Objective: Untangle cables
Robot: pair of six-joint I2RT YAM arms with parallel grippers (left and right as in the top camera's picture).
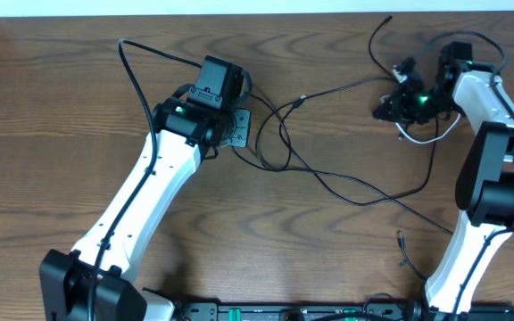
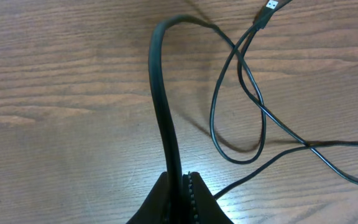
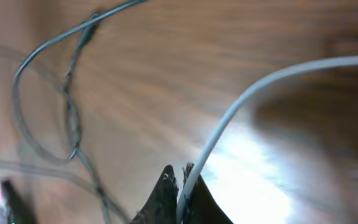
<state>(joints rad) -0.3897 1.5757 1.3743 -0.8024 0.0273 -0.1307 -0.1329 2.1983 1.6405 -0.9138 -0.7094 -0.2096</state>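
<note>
Long thin black cables (image 1: 286,147) loop and cross in the middle of the table and run right toward (image 1: 391,201). My left gripper (image 1: 237,129) is at the left end of the loops. In the left wrist view it (image 2: 180,178) is shut on a black cable (image 2: 162,106) that rises from the jaws and arches over; a thin black loop (image 2: 238,106) with a USB plug (image 2: 270,6) lies beyond. My right gripper (image 1: 393,105) is at the far right. In the right wrist view it (image 3: 180,172) is shut on the white cable (image 3: 241,102), also seen overhead (image 1: 416,139). Blurred black cables (image 3: 70,112) lie to its left.
The wooden table (image 1: 43,107) carries everything. The left arm's own black wire (image 1: 135,71) arcs over the table at the back left. A short black cable end (image 1: 404,250) lies near the right arm's base. The right arm (image 1: 493,169) stands along the right side.
</note>
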